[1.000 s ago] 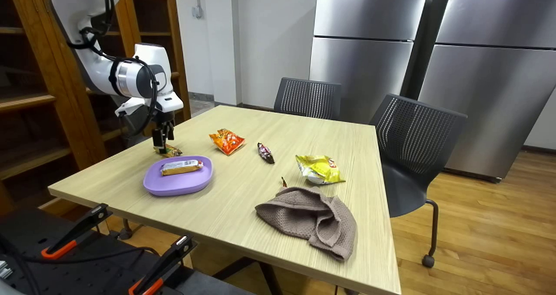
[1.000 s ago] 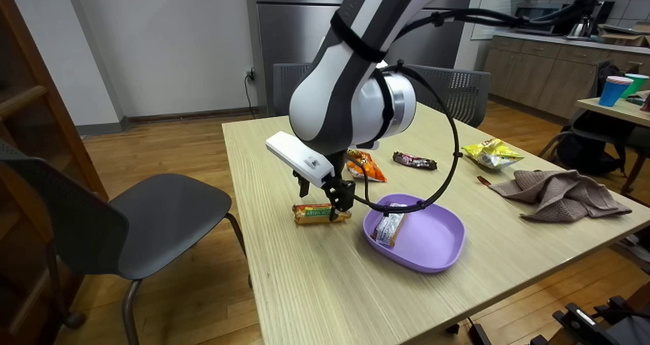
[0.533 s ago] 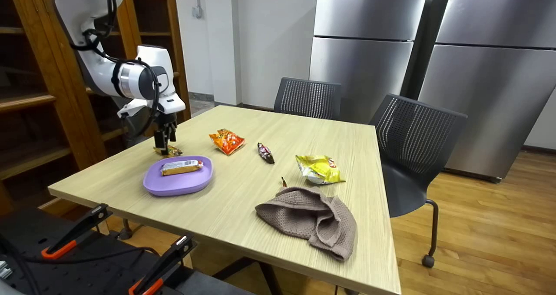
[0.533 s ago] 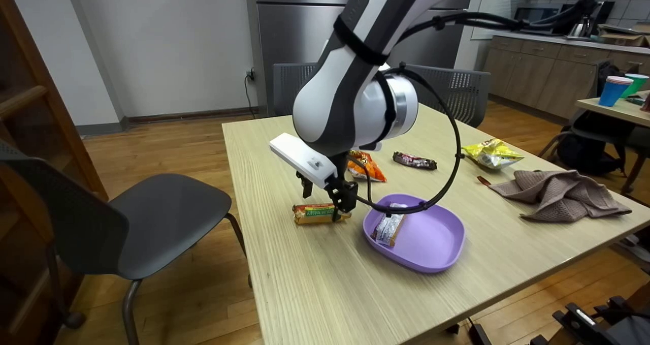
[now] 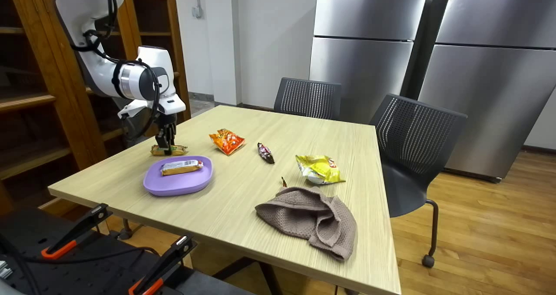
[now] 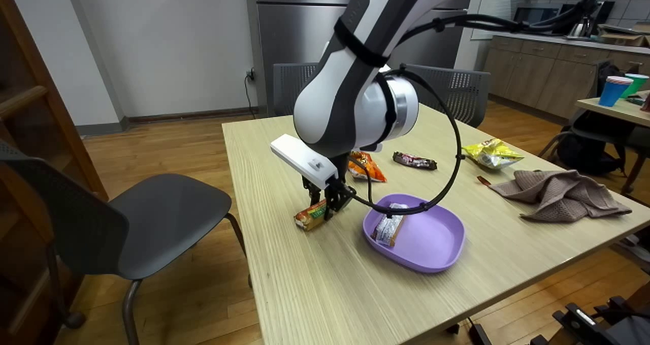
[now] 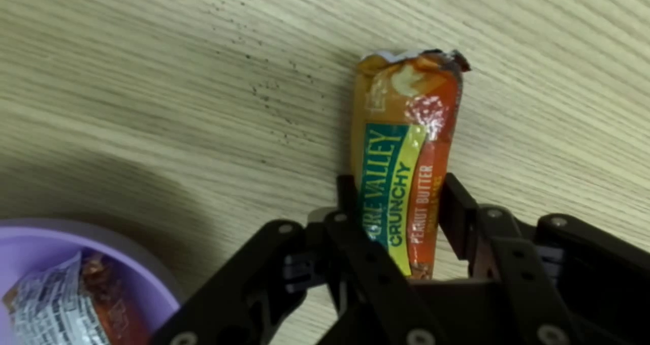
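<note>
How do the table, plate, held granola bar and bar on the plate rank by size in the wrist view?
1. Table
2. Plate and granola bar: unsure; the view crops the plate, the hand hides part of the granola bar
3. Bar on the plate, also cropped

Pale table (image 5: pixel 234 199), purple plate (image 6: pixel 429 236), granola bar (image 7: pixel 406 164), orange packet (image 5: pixel 228 141), yellow bag (image 5: pixel 320 170), cloth (image 5: pixel 297 212), probably a candy bar (image 6: pixel 415 160)

"What has your tool (image 7: pixel 401 200) got?"
"A peanut butter bar (image 7: pixel 406 169) — shiny orange-red wrapper (image 7: pixel 436 96), green-and-yellow label (image 7: pixel 388 147) facing up. I pinch it by its long sides, lying on the tabletop (image 7: pixel 152 81)."
</note>
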Robot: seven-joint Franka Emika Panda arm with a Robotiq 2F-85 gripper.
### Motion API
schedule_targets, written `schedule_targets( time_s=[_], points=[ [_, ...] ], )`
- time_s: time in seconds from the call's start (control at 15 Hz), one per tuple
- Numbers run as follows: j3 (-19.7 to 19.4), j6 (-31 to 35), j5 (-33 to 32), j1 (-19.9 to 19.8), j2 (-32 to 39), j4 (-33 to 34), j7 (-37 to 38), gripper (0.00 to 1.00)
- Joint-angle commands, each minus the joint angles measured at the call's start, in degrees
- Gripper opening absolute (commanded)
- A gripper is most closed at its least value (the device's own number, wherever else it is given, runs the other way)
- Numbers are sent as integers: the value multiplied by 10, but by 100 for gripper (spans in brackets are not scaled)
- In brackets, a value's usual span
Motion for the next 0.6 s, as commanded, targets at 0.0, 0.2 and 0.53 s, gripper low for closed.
schedule_targets(
  time_s=[0.0, 0.2, 0.53],
  points=[
    [4, 2, -1, -3, -5, 0, 6, 16],
    [8, -4, -2, -8, -12, -3, -3, 16],
    [10, -11, -7, -14, -33, -14, -19, 16]
  ],
)
